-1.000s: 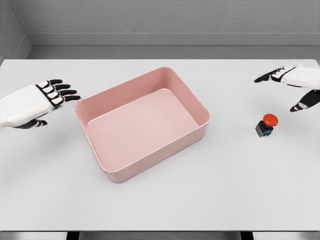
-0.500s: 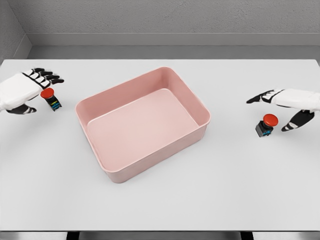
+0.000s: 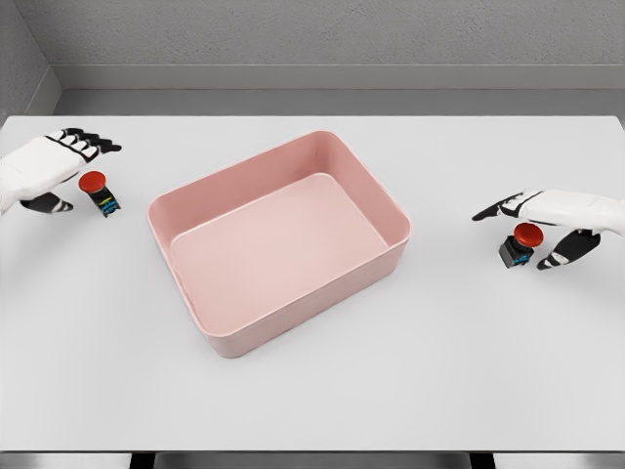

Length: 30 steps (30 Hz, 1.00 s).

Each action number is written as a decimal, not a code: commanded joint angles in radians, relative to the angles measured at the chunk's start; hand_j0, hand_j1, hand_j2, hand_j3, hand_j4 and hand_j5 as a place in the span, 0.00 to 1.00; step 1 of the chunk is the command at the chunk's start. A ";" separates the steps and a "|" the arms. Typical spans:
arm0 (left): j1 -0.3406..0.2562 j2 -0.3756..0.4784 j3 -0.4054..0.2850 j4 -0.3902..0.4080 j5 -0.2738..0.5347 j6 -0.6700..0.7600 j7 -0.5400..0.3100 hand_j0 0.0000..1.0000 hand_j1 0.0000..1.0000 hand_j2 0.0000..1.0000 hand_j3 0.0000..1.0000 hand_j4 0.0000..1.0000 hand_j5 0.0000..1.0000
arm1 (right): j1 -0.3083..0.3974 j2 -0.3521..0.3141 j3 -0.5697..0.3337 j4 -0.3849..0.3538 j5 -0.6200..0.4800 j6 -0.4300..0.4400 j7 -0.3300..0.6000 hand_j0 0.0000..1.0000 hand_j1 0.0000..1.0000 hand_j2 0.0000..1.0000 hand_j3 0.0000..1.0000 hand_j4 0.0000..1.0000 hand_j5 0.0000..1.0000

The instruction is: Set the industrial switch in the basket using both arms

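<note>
One white worktop (image 3: 312, 391) carries a pink basket (image 3: 400, 223) at its middle, standing open-topped and slightly turned. Two white hands flank it, well apart from its walls: the left hand (image 3: 44, 168) at the far left edge with its fingers (image 3: 86, 144) loosely spread and holding nothing, the right hand (image 3: 552, 210) at the right edge, likewise released and arched over a switch. Two red-capped industrial switches sit on the worktop outside the basket, the left switch (image 3: 100, 192) just beside the left hand, the right switch (image 3: 519, 244) beneath the right hand between thumb and forefinger, ungrasped.
</note>
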 commanded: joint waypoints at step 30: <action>-0.038 -0.041 -0.046 0.116 -0.007 0.001 0.014 0.53 0.53 0.53 0.53 0.53 0.53 | 0.012 0.000 -0.005 0.026 -0.005 0.002 0.003 0.40 0.40 0.40 0.40 0.40 0.40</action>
